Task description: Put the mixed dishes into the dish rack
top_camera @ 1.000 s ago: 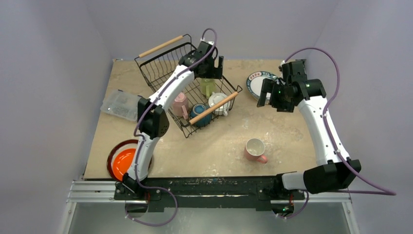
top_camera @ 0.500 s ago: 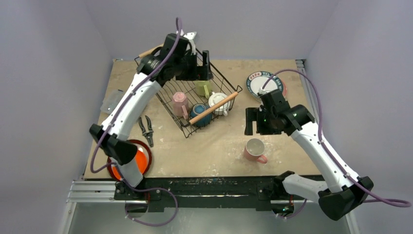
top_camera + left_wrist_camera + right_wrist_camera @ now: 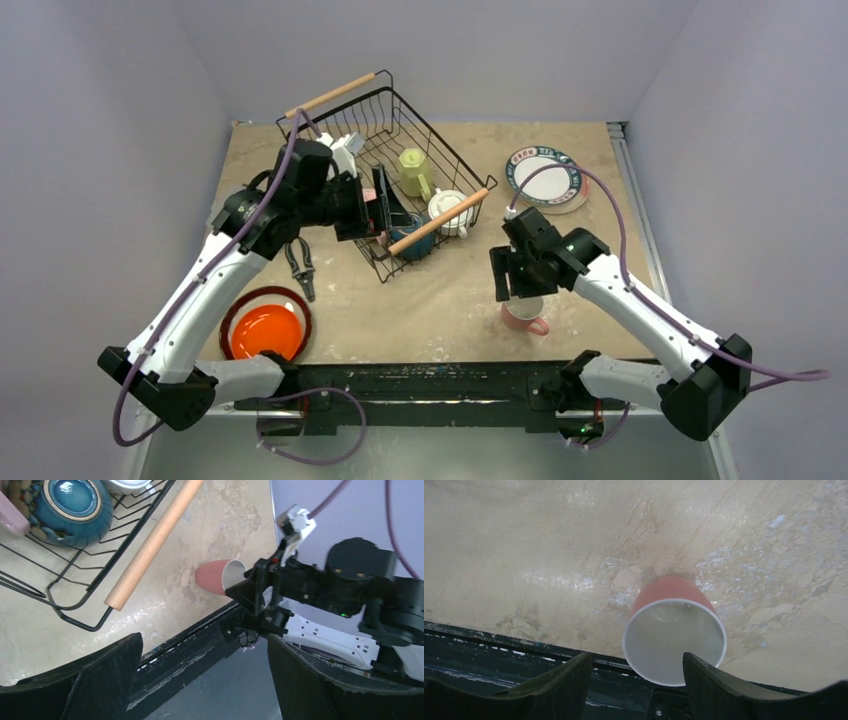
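The dish rack (image 3: 440, 150) stands at the back centre and holds a yellow-green mug (image 3: 413, 170), a white two-handled cup (image 3: 447, 210) and a teal bowl (image 3: 70, 502). My left gripper (image 3: 380, 208) is open and empty over the rack's near-left side. In the left wrist view its jaws (image 3: 205, 680) stand wide apart. A pink mug (image 3: 525, 315) stands upright on the table at the front right. My right gripper (image 3: 508, 285) hovers open just above it. In the right wrist view the mug (image 3: 674, 630) lies just ahead of the open fingers (image 3: 554, 690).
Teal-rimmed white plates (image 3: 545, 178) are stacked at the back right. An orange plate (image 3: 265, 330) lies on a dark red-rimmed plate at the front left. Black pliers (image 3: 300, 265) lie left of the rack. The rack's near wooden handle (image 3: 155, 540) runs between bowl and mug.
My left arm has drawn back from the rack's far end to its near-left side. My right arm has swung from the plates down to just above the pink mug.
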